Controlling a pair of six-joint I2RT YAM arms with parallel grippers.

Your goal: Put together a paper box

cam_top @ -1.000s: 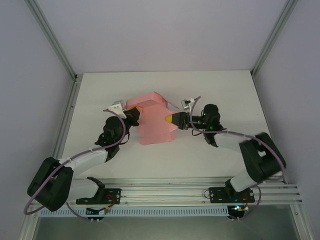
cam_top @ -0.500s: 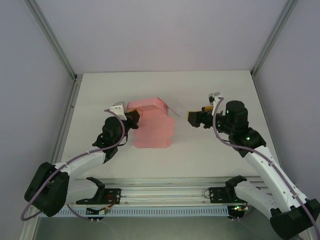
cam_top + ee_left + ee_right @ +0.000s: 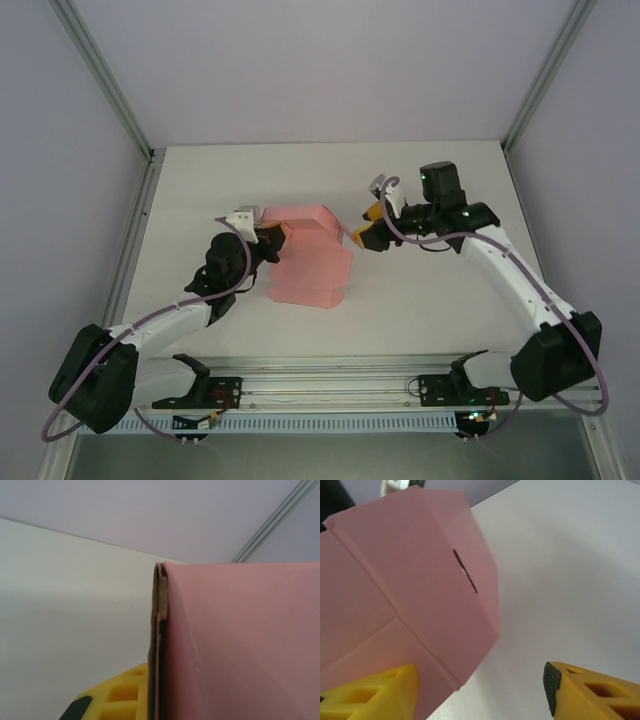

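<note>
Two robot arms work on a half-folded pink paper box (image 3: 310, 265) held up left of centre above the white table (image 3: 430, 300). The left gripper (image 3: 276, 236) stays clamped on the box's left edge. The right gripper (image 3: 364, 228), which let go and backed off a moment ago, now returns with jaws apart beside the right flap, probably to make another fold.

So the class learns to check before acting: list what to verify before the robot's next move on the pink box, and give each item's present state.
1. Left gripper grips the paper box at its left edge: ok.
2. Right gripper open: ok, its fingers stand apart.
3. Flap between the right fingers: not ok, only its corner reaches the gap.
4. Flap touching a right finger: cannot tell.
5. Slot in the flap untorn: ok.
</note>
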